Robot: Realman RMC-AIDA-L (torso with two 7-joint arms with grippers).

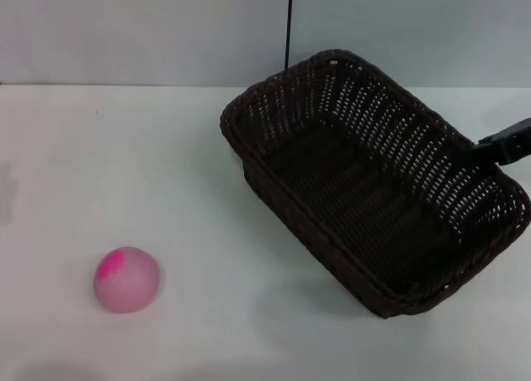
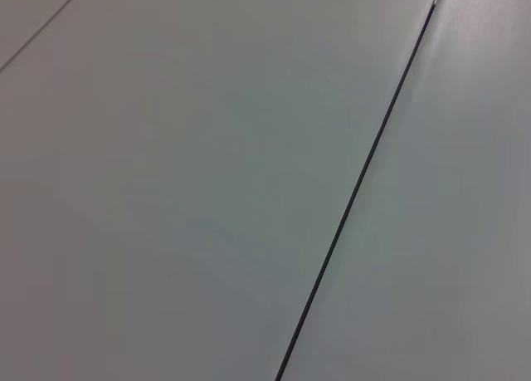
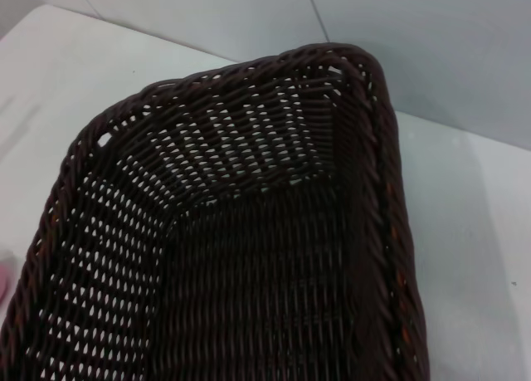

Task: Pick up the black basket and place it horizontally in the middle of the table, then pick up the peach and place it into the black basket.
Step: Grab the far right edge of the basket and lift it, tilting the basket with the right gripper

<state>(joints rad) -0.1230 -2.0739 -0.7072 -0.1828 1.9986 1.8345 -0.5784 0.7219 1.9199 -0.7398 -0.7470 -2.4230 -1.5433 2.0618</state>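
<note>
Nearest the camera lies the peach (image 1: 126,280), on the near left of the white worktop (image 1: 207,190), well apart from everything else and untouched; its magenta patch faces up and to the left. Further back and to the right is the black basket (image 1: 365,198), open side up, its long axis running diagonally from the far middle toward the near right; the near right corner looks slightly lifted, judging from the shadow beneath it, though that is not certain. At the basket's right rim the right end effector (image 1: 504,145) enters from the right edge, a dark finger meeting the wicker wall; it appears to be gripping that rim, but whether its fingers are clenched cannot be told from these views. The right wrist view looks down into the basket's woven interior (image 3: 249,256), which holds nothing. The left end effector is out of sight, its wrist camera showing only a plain grey wall.

By my judgement the task is in its first stage: the basket is skewed and off to the right, not yet horizontal in the middle; the peach has yet to be picked up and put inside.
</note>
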